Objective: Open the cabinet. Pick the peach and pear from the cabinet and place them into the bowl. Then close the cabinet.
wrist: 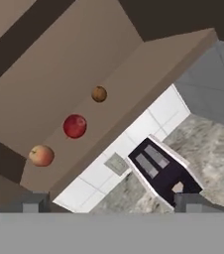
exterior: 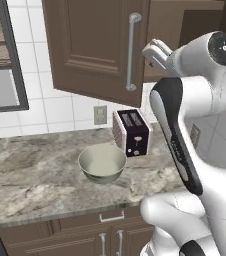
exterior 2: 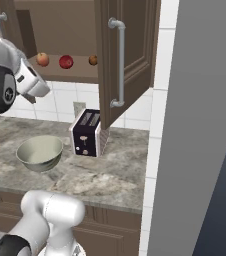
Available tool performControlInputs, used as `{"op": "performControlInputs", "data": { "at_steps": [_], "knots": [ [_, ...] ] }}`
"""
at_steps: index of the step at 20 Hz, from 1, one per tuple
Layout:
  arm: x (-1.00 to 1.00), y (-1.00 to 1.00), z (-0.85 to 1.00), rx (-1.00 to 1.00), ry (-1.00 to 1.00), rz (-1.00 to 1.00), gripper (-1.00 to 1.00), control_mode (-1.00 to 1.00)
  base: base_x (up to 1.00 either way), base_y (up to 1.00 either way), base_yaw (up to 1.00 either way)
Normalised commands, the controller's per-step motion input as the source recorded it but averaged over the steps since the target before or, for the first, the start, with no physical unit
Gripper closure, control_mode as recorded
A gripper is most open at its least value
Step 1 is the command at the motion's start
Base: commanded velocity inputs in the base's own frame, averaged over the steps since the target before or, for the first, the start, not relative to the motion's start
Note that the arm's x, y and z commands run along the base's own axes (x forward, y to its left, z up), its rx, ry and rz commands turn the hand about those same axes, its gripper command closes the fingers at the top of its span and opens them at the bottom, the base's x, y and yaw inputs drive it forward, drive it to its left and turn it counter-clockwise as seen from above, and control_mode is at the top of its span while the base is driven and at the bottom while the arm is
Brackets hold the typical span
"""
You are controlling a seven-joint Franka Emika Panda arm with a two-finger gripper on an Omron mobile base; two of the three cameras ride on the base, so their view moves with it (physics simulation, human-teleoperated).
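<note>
Three fruits sat in a row on the open cabinet shelf, upper left of the right base frame: peach leftmost, red apple in the middle, small brown fruit rightmost, all apart. Both doors stood swung out. Jaws were spread wide at the bottom of the hand frame, holding nothing, fruits up-left of them. Bowl sat empty on the desk at center of the left base frame, just beside the toaster.
</note>
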Motion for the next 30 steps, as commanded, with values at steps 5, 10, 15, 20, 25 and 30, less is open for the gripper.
{"op": "performControlInputs", "data": {
  "at_steps": [5, 10, 15, 20, 25, 30],
  "knots": [
    [0.33, -0.01, -0.10, 0.24, -0.12, 0.18, -1.00, -1.00, 0.00, 0.00, 0.00],
    [0.45, 0.00, -0.09, 0.23, -0.07, 0.15, -1.00, -1.00, 0.00, 0.00, 0.00],
    [0.48, 0.00, -0.07, 0.20, -0.01, 0.09, -1.00, -1.00, 0.00, 0.00, 0.00],
    [0.56, 0.02, -0.18, 0.11, 0.00, 0.08, -1.00, -1.00, 0.00, 0.00, 0.00],
    [0.54, 0.00, -0.08, 0.11, 0.00, 0.07, -1.00, -1.00, 0.00, 0.00, 0.00],
    [0.45, 0.19, -0.03, 0.10, 0.00, 0.06, -1.00, -1.00, 0.00, 0.00, 0.00]
  ]
}}
